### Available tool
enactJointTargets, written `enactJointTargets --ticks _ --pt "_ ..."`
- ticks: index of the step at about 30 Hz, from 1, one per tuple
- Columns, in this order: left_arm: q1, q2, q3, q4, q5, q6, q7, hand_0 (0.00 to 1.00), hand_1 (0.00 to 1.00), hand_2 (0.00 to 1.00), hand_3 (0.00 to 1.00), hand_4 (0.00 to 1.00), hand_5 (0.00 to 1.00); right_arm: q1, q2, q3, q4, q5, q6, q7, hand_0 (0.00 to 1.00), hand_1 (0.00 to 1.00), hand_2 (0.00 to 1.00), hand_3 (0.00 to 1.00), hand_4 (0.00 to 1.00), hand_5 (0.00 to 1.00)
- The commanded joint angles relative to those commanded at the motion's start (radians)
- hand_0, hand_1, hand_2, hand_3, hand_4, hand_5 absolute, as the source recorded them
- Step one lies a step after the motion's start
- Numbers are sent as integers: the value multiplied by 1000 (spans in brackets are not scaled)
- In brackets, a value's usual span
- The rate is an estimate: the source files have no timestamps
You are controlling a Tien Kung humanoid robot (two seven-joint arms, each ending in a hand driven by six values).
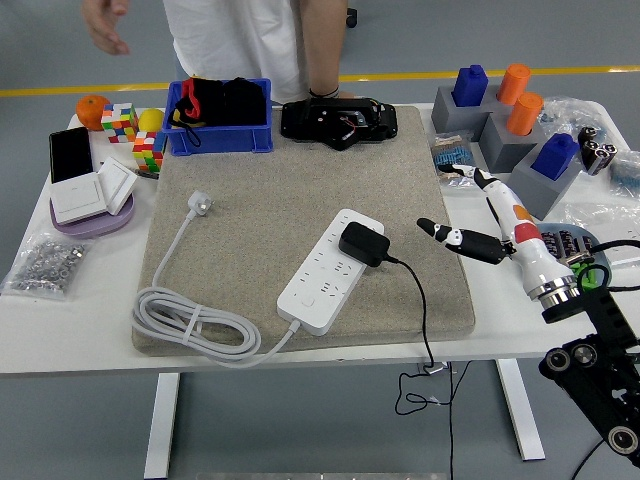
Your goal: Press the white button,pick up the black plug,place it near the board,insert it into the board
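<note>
White board [325, 273] lies on the mat, centre of tabletop, w/ black plug [362, 243] seated in it, cord trailing off near edge. Right hand [480, 215] is apart to the right, fingers spread, empty. Risk: arm snags cord, yanks plug out.

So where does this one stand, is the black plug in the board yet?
Looks done: the black plug sits seated in the white board, its cable trailing off the mat. Nothing is in hand; the right hand is open, clear of the board to its right. Whether the white button was pressed can't be told.
</note>
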Motion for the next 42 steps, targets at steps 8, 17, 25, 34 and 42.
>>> enactJointTargets --ticks 8,17,25,34,42 --pt "-11 -1 5 0 -7 4 -3 691 637 613 637 562 183 -119 -1 227 8 -40 5 -10 937 869 814 790 998 573" --pt "-28 18 27 0 5 -2 -13 691 637 613 637 562 183 -172 24 382 26 -56 11 -21 937 868 815 791 998 570" --pt "-12 2 30 0 -7 -4 -11 691 637 613 637 563 183 -196 58 444 53 -16 39 -37 924 854 807 794 998 560" --pt "-4 -5 28 0 -8 -5 -8 690 637 613 637 562 183 -204 90 475 64 22 52 -39 911 832 795 792 998 557" --pt "8 0 3 0 10 -2 -7 690 637 613 637 562 182 -209 107 483 69 34 61 -43 905 828 796 791 998 555"
